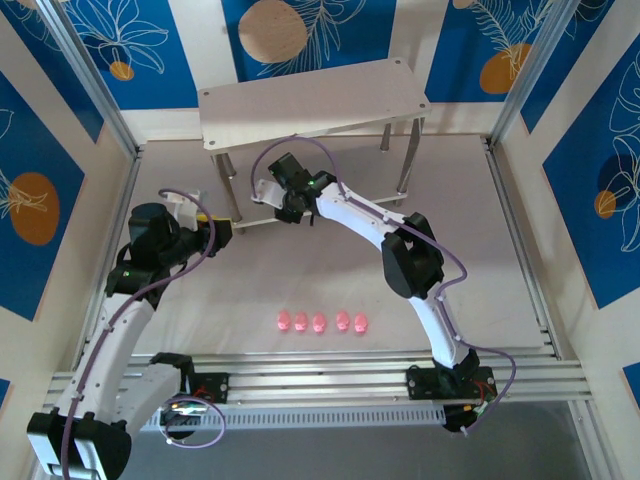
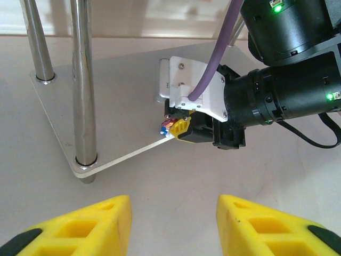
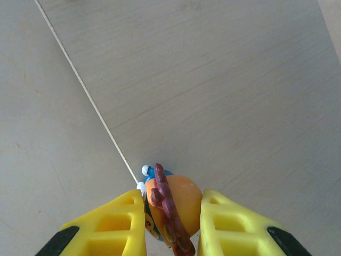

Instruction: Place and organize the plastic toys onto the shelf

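Pink plastic at 6 o'clock of the table (image 1: pixel 500 250) in the top view: five pigs (image 1: pixel 320 322) in a tight side-by-side row, just ahead of the arm bases, well apart from both grippers. Shelf (image 1: pixel 310 105) at 12 o'clock, with a pale wood-grain top board, slim metal legs (image 2: pixel 82 80) and a lower board (image 2: pixel 122 112) down at table level.

Right gripper (image 1: pixel 290 210) in under the top board, at the near edge of the lower board, toward 11 o'clock from the table's middle. Pinching a small figurine (image 3: pixel 171 205) between yellow fingers (image 3: pixel 133 213): orange body, blue and white bits at its 11 o'clock, a dark reddish-brown strip across the front. From the right wrist, held right at the thin edge line between board and table, board off to 1 o'clock, bare table off to 9 o'clock. Resting on the board or hanging just above it: cannot tell. From the left wrist, the same toy as a speck of blue and red at the tip of the right gripper, over the board's near edge.

Left gripper (image 2: pixel 173 205) at 8 o'clock of the right one, high over bare table, facing the shelf's near corner leg. Yellow fingers part open, nothing between them, touching nothing.
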Available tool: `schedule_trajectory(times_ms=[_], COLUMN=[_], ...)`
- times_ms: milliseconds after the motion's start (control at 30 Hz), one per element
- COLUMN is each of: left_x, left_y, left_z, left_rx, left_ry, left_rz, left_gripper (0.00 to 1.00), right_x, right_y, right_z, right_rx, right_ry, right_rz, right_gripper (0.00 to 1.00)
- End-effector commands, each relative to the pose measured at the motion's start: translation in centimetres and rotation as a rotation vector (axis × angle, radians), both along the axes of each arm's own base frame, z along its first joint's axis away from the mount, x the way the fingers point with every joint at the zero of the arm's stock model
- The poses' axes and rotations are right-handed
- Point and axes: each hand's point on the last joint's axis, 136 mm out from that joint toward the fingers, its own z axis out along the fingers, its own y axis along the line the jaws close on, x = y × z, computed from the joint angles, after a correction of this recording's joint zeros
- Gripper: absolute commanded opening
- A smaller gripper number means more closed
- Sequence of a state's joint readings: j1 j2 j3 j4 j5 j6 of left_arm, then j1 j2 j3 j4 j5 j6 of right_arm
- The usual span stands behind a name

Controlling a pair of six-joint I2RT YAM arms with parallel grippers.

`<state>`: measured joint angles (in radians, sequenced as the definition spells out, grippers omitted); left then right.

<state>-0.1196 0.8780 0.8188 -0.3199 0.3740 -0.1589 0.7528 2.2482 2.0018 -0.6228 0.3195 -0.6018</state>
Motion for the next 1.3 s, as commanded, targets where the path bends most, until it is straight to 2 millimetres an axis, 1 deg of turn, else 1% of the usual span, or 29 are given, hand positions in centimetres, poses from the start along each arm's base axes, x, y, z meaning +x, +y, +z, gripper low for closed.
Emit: schedule_trajectory(times_ms=[0, 500, 767, 867, 1000, 1267], left_x=[-0.1, -0.3, -0.3, -0.3, -0.3, -0.3], left_y=[0.0, 0.3, 0.3, 0.4, 0.5, 0.5], left_z=[0.0, 0.1, 0.1, 0.1, 0.1, 0.0], left_rx=[-0.01, 0.0, 0.001, 0.001, 0.0, -0.002], left_ry=[-0.005, -0.004, -0.005, -0.005, -0.006, -0.003], left_rz=[-0.013, -0.015, -0.017, -0.014, -0.011, -0.01], left_gripper=[0.47, 0.47, 0.47, 0.47, 0.47, 0.47], right_x=[0.5, 1.4, 1.6, 1.6, 1.7, 1.9], right_y=[0.6, 1.6, 1.7, 1.8, 1.8, 1.7], right_z=[0.5, -0.2, -0.7, -0.8, -0.9, -1.1], right_rx=[-0.002, -0.003, -0.016, -0.021, -0.027, -0.034], right_ry=[-0.034, -0.06, -0.057, -0.058, -0.059, -0.062], right_rz=[0.011, 0.014, 0.011, 0.012, 0.009, 0.004], right_gripper=[0.01, 0.01, 0.03, 0.06, 0.14, 0.2])
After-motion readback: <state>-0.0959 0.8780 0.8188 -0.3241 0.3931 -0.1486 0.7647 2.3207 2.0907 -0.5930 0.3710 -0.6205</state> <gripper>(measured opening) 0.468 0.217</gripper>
